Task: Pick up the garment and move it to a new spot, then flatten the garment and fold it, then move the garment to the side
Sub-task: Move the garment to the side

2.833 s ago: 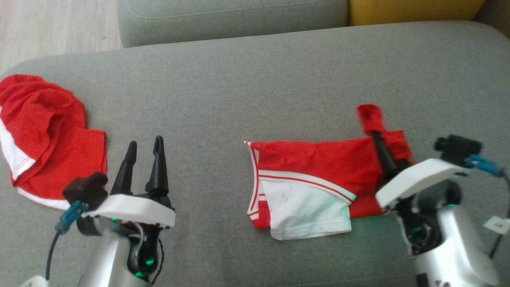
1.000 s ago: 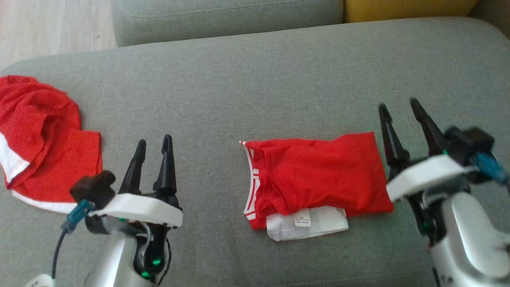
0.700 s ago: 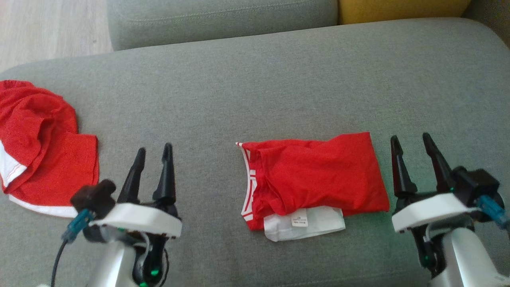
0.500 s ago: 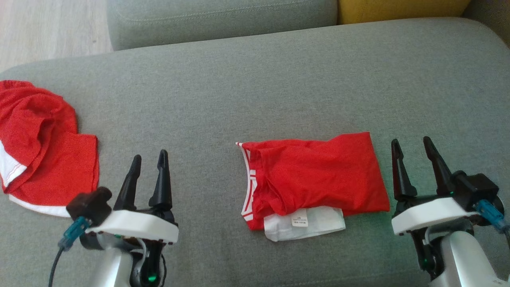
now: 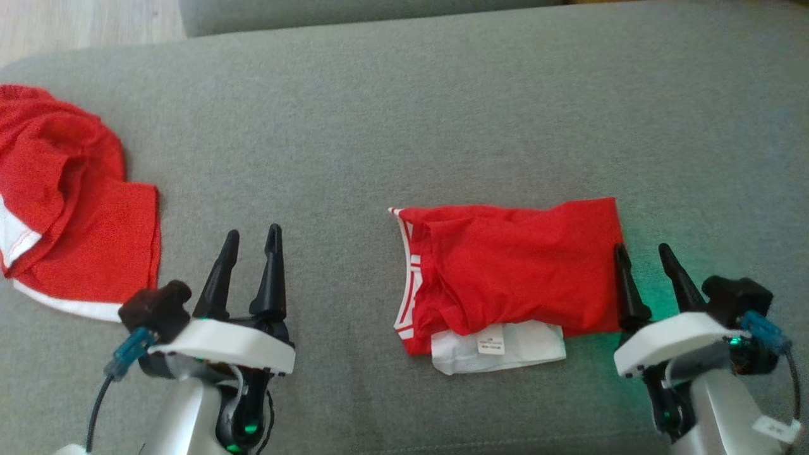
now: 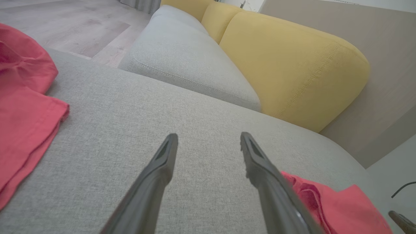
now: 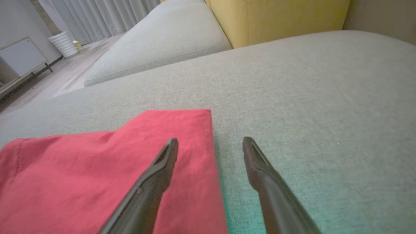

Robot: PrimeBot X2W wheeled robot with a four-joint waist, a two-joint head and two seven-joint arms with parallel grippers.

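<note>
My right gripper [image 5: 642,249] is released, its two dark fingers spread with nothing between them. It sits at the right-hand end of the folded red garment [image 5: 518,265]. In its wrist view the inner finger lies over the red cloth and the outer finger over the bare grey sofa cushion [image 5: 442,126], so the garment's edge runs up between them. I cannot tell whether either finger touches the fabric. The garment lies ahead and to the left of this gripper as a rough rectangle. Its white-striped waistband [image 5: 404,278] is at the far end from my right gripper, and a white panel [image 5: 537,347] with a small label [image 5: 492,341] pokes out along the near edge. My left gripper [image 5: 253,231] is also released and empty, over bare cushion. The garment is well off to its right, and a second, crumpled red garment [image 5: 69,208] lies to its left.
</note>
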